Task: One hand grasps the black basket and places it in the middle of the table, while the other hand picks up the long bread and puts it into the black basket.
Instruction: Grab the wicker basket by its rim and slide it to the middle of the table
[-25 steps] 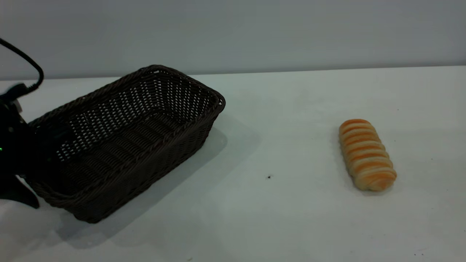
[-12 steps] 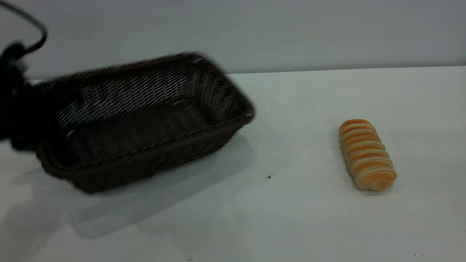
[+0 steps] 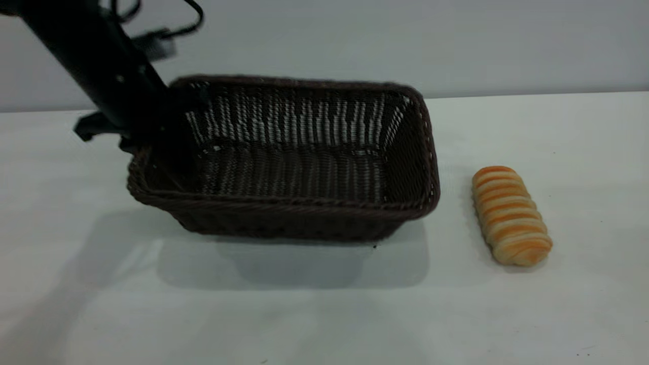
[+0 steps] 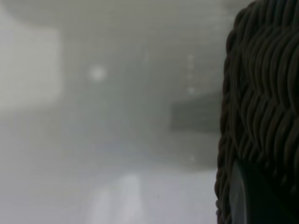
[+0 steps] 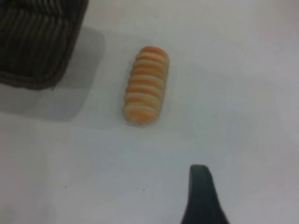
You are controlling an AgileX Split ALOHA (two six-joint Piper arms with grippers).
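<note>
At the left of the exterior view the left arm slants down from the upper corner, and its left pincer (image 3: pixel 167 147) sits at the left short end of the black basket (image 3: pixel 304 167), closed over the braided rim there with one finger reaching down inside the wall. The left wrist view shows the woven wall (image 4: pixel 261 107) pressed close against the lens, with a dark finger (image 4: pixel 261 196) lying on it. The basket hangs level and lifted a little, its shadow spread on the worktop (image 3: pixel 324 314) beneath and in front of it, and it lies lengthwise across the middle of the scene. A tiny dark speck (image 3: pixel 374 246) shows just under its front edge. To the right, near the basket's right end but apart from it, the long bread (image 3: pixel 511 215) rests flat on the worktop, one rounded end pointing away and the other toward the camera. The right wrist view looks down on the bread (image 5: pixel 145 84) with the basket's corner (image 5: pixel 39 44) beside it; only one dark finger (image 5: pixel 202 198) of the right pincer shows, above bare worktop, so I cannot tell how far it is open.
</note>
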